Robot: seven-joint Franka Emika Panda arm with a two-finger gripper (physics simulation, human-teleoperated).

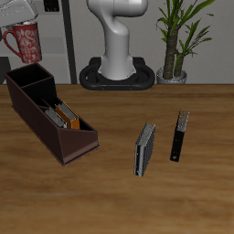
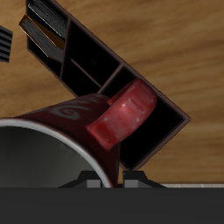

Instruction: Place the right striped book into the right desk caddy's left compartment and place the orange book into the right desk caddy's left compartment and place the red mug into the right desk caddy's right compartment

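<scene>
Even, soft sim light; low-res renders, no glare.
We see faint shadows beside the right desk caddy [image 1: 50, 117] & books; wrist view: the red mug [image 2: 83, 131] close-up looks soft, w/ dark caddy interior.

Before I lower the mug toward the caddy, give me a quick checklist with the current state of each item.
1. Red mug held in the gripper, lifted above the table: ok.
2. Mug above the right compartment of the right desk caddy: ok.
3. Right compartment free of objects: ok in the wrist view.
4. Orange book and a striped book in the left compartment: ok.
5. Firmness of the fingers' grip: cannot tell.
6. Dark striped book and black book away from the caddy: ok.
</scene>
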